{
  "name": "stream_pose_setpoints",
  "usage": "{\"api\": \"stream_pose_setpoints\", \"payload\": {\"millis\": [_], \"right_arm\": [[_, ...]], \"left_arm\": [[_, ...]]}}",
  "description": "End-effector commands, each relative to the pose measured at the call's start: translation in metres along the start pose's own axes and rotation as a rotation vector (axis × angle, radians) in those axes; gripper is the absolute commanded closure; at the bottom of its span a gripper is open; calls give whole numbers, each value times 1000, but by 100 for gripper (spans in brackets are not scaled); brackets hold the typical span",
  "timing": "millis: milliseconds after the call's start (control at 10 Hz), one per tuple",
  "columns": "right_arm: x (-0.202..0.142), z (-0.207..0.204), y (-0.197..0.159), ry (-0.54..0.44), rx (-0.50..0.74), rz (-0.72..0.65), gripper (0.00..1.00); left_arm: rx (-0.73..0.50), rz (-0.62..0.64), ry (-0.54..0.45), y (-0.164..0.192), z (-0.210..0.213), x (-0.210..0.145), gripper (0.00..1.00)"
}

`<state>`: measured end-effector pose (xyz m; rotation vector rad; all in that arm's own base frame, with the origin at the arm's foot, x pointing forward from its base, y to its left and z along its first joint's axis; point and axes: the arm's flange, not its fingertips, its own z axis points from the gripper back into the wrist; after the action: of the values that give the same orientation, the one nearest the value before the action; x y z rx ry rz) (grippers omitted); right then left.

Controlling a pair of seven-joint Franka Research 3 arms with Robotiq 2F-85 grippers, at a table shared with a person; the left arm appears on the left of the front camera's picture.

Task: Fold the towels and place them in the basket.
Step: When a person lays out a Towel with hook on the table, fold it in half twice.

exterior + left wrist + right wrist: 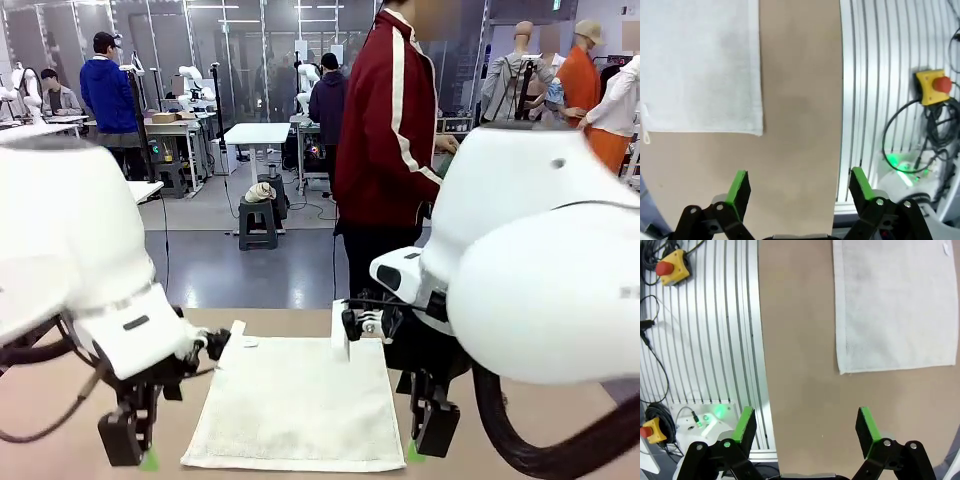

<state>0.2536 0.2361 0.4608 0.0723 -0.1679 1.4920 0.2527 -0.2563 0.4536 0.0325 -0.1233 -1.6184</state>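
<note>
One cream-white towel (pixel 300 400) lies spread flat on the tan table, its long sides running left to right. My left gripper (pixel 135 450) hangs open just off the towel's near left corner. In the left wrist view, the towel (pixel 700 65) fills the upper left and the left gripper (pixel 800 187) is over bare table beside that corner. My right gripper (pixel 430 435) stands open by the near right corner. The right wrist view has the towel (pixel 895 305) at upper right, apart from the right gripper (pixel 807 427). Nothing is between either pair of fingers. The basket is out of view.
A person in a dark red jacket (pixel 385 130) stands at the far side of the table. Past the table's near edge lies a ribbed aluminium base (pixel 880 75) with cables and a yellow stop button box (pixel 932 86) (pixel 672 267).
</note>
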Motion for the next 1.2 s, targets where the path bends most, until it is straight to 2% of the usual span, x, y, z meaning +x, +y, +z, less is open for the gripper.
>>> {"api": "stream_pose_setpoints", "payload": {"millis": [0, 400, 700, 1100], "right_arm": [[-11, -45, -10, -30, 50, 32, 0], [-12, -95, -15, -12, 81, 0, 0], [-8, -124, -6, 38, 61, 16, 0], [-14, -138, -7, 121, 49, 20, 0]], "left_arm": [[-9, 34, -28, 18, -31, -7, 0], [-21, 6, 40, 34, -81, -8, 0], [8, -12, 45, 38, -97, -10, 0], [41, -28, 37, 37, -103, -17, 0]]}}
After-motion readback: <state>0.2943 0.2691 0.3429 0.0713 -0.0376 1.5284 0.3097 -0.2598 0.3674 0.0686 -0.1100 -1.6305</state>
